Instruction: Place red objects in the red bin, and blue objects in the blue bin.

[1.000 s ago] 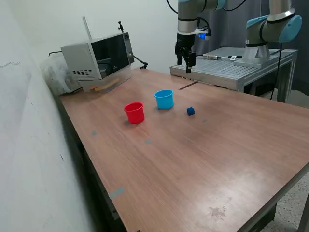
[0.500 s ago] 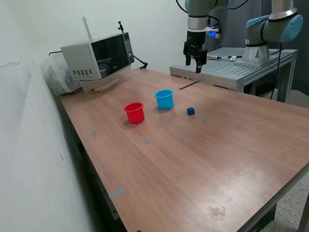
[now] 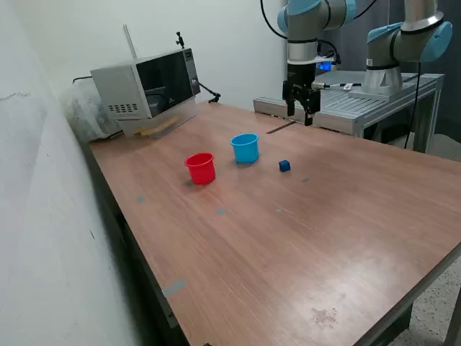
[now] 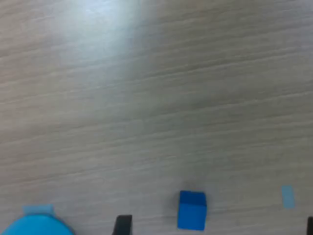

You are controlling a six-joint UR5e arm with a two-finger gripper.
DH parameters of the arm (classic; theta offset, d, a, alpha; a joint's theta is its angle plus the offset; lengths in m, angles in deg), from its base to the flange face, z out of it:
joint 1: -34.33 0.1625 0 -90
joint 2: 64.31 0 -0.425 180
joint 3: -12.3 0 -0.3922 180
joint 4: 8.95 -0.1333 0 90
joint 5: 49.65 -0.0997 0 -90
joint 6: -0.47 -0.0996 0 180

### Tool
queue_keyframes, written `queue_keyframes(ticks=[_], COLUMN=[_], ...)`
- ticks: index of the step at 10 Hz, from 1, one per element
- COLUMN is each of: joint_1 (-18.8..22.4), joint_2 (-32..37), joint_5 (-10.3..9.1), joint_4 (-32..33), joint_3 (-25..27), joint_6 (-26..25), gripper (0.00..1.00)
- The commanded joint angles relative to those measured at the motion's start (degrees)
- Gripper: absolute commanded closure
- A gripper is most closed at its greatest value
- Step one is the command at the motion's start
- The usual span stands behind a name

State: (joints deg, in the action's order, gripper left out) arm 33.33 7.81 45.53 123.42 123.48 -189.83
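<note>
Blue cube is the only loose block I can spot on the wooden table right now, sitting just to the exterior view's right of the light blue cup. The red cup is a bit further off on the other side of the blue one. No red cubes visible anywhere on the tabletop; can't say whether any are inside the cups.

So the step in hand looks like going for that blue cube. The gripper is hanging over the table near the cube, still well above it. In the wrist view the cube shows near the picture's edge, with the cup's rim peeking in at a corner, so the arm isn't lined up yet.

My guess on doing it well: get the cube centred between the fingers before coming down, square the fingers to its flat faces, and drop straight so it doesn't get nudged toward the cup.

Jaws look spread apart with nothing between them and touching nothing.
</note>
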Motion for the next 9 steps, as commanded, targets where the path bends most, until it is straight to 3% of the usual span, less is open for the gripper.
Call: queue_keyframes(ticks=[1, 2, 4, 9], joint_1=[0.30, 0.30, 0.30, 2.23], joint_2=[-4.25, -4.96, -6.36, -11.37], joint_5=[-1.05, -1.05, -3.15, -3.86], joint_4=[2.10, 2.37, 2.37, 2.37], joint_3=[-0.17, -0.35, -1.66, -5.53], joint_6=[-0.07, -0.07, -0.07, -0.07], gripper=[0.00, 0.00, 0.00, 0.00])
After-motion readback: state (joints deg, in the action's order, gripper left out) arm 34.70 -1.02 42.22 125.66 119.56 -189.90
